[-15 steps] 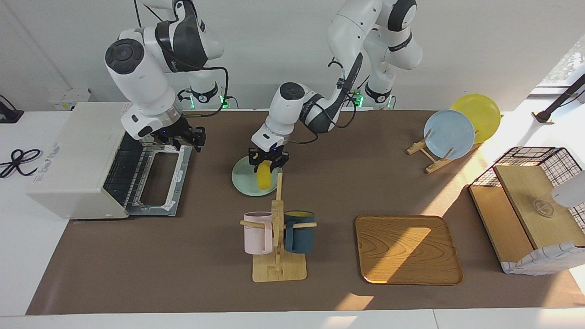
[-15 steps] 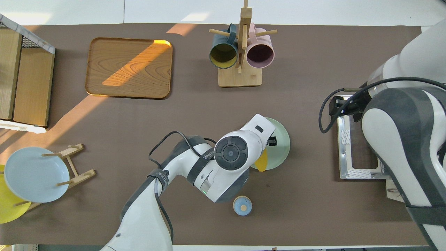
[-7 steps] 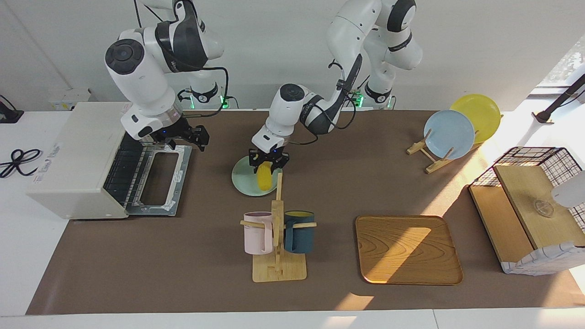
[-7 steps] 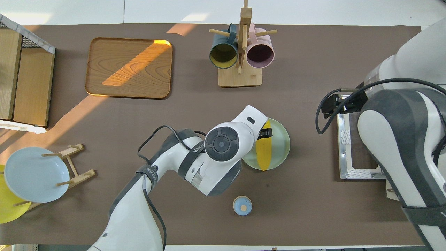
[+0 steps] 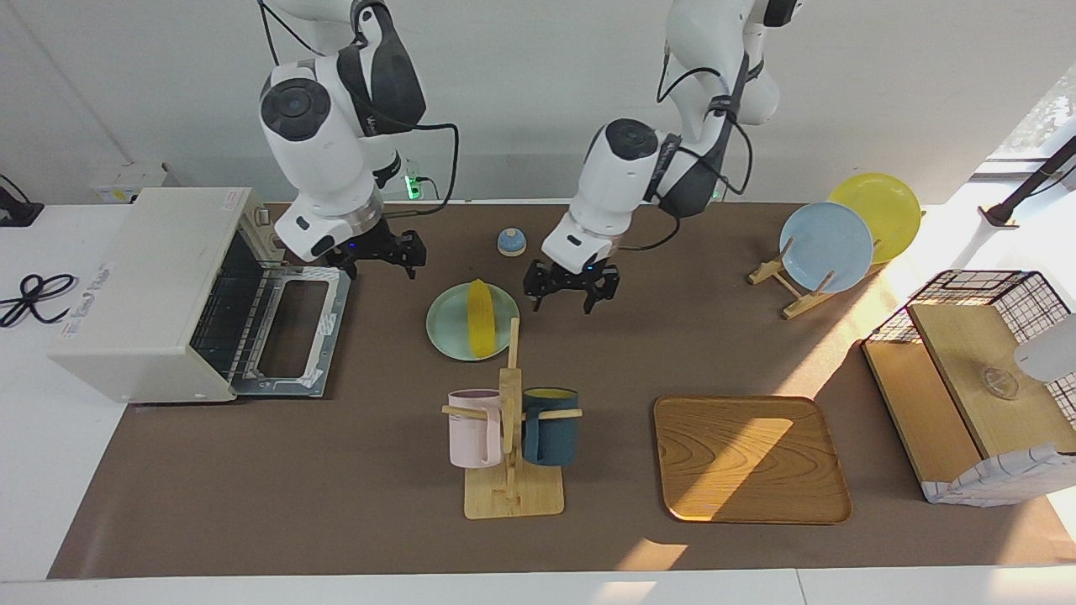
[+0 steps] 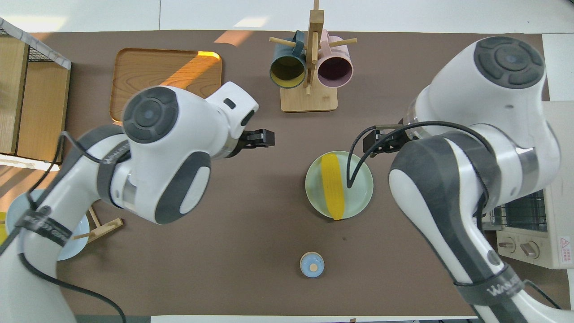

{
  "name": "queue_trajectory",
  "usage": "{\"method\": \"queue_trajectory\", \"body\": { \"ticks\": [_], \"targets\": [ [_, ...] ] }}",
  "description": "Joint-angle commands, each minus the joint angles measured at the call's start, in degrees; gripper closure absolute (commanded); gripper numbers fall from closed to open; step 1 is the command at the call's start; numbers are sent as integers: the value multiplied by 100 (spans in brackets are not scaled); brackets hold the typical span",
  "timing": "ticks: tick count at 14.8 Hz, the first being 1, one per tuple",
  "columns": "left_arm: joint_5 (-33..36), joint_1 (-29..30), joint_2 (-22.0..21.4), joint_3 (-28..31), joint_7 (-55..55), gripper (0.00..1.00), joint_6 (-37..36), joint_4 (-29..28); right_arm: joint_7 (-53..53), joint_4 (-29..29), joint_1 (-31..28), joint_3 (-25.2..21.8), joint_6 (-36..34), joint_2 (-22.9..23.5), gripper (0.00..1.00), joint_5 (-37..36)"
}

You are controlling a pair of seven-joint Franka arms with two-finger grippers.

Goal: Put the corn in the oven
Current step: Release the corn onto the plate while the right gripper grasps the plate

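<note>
The yellow corn (image 5: pixel 481 318) lies loose on a pale green plate (image 5: pixel 445 323) in the middle of the table; it also shows in the overhead view (image 6: pixel 332 186) on the plate (image 6: pixel 361 195). The off-white oven (image 5: pixel 143 277) stands at the right arm's end with its glass door (image 5: pixel 332 319) dropped open; part of the oven shows in the overhead view (image 6: pixel 560 179). My left gripper (image 5: pixel 572 294) is open and empty, raised over bare table beside the plate (image 6: pixel 264 138). My right gripper (image 5: pixel 378 256) is open and empty, raised between the oven door and the plate (image 6: pixel 374 139).
A wooden mug rack (image 5: pixel 511 420) with a pink and a dark blue mug stands farther from the robots than the plate. A wooden tray (image 5: pixel 748 458), a plate rack (image 5: pixel 828 244) and a wire-and-wood basket (image 5: pixel 975 378) lie toward the left arm's end. A small blue knob-like thing (image 5: pixel 511 242) sits nearer to the robots.
My left gripper has let go of the corn, risen and moved toward the left arm's end. The corn now lies on the plate. My right gripper has moved from the oven door toward the plate.
</note>
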Motion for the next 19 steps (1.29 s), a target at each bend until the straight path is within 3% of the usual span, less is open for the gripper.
{"method": "queue_trajectory", "body": {
  "ticks": [1, 5, 7, 13, 17, 19],
  "targets": [
    [74, 701, -243, -60, 959, 0, -464, -85, 646, 247, 403, -10, 168, 274, 0, 10],
    [83, 1738, -410, -60, 2367, 0, -922, -24, 1413, 99, 993, -1, 809, 460, 0, 80],
    [135, 2100, -481, -60, 2501, 0, -1299, 134, 1685, 37, 1283, -1, 1082, 591, 0, 80],
    [759, 2233, -560, 63, 2449, 0, -2723, 1082, 1862, -999, 1662, -1, 2197, 644, 0, 80],
    [838, 2224, -525, 115, 2448, 0, -3329, 1575, 1862, -1114, 1758, -1, 2348, 820, 44, 80],
    [917, 2233, -560, 142, 2448, 0, -3498, 1725, 1871, -1150, 1776, -1, 2462, 899, 51, 80]
  ]
}}
